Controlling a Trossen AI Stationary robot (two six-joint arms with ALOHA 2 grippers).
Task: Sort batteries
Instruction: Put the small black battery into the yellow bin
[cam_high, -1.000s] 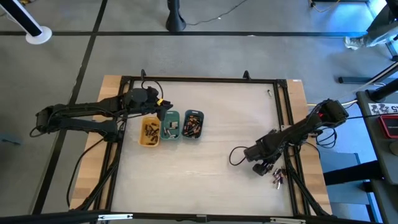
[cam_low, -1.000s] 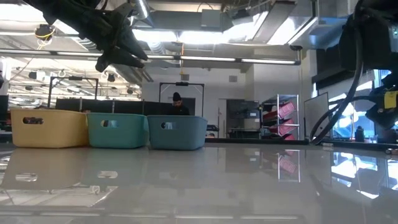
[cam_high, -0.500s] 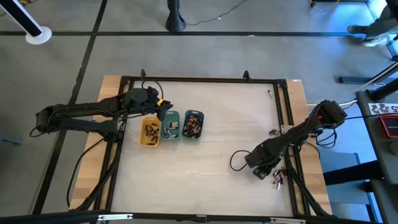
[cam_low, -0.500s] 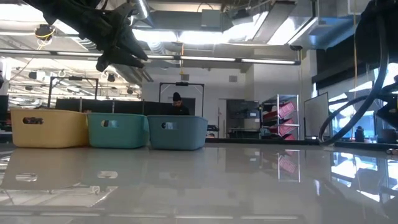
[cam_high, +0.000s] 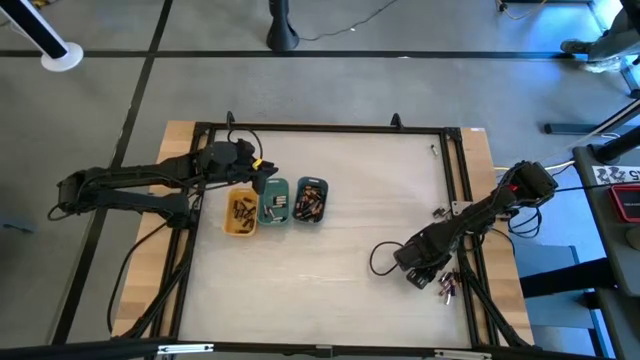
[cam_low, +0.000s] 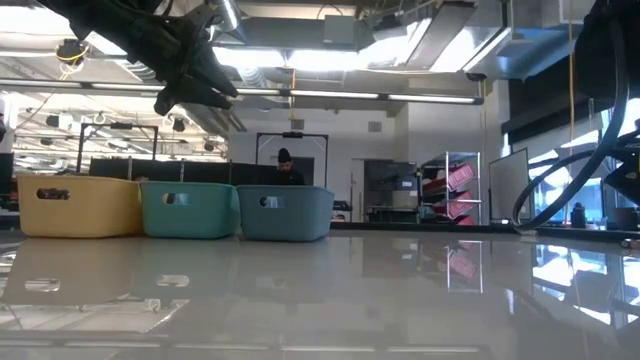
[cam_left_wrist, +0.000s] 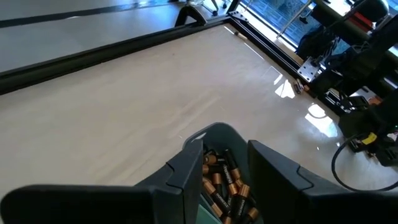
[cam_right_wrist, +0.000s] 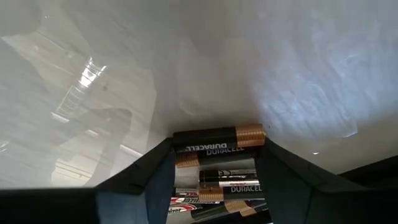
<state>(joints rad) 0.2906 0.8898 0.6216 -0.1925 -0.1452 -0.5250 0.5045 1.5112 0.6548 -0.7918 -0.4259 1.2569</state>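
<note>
Three small trays stand in a row on the table's left half: yellow (cam_high: 240, 211), green (cam_high: 274, 200) and grey-blue (cam_high: 311, 201), all holding batteries (cam_left_wrist: 221, 183). My left gripper (cam_high: 263, 177) hovers open above the green and grey-blue trays, high over them in the low view (cam_low: 190, 82). My right gripper (cam_high: 422, 272) is near the table's right edge, half open around a black, copper-topped battery (cam_right_wrist: 217, 137). More loose batteries (cam_high: 447, 288) lie beside it near the right rail. My right gripper does not yet hold the copper-topped battery (cam_right_wrist: 217, 137) at its fingertips. The battery lies crosswise in the gap, one finger at each of its ends. Other batteries (cam_right_wrist: 229, 188) show lower between the fingers; whether they touch the gripper I cannot tell.
A black frame rail (cam_high: 462, 200) runs along the table's right edge, with a cable loop (cam_high: 380, 255) beside my right gripper. The pale tabletop (cam_high: 370, 190) lies between the trays and the right arm. A person (cam_low: 286, 166) shows in the room beyond.
My right gripper has stayed in place, and its arm has drawn out of the low view's right side. The left arm and the trays have kept still.
</note>
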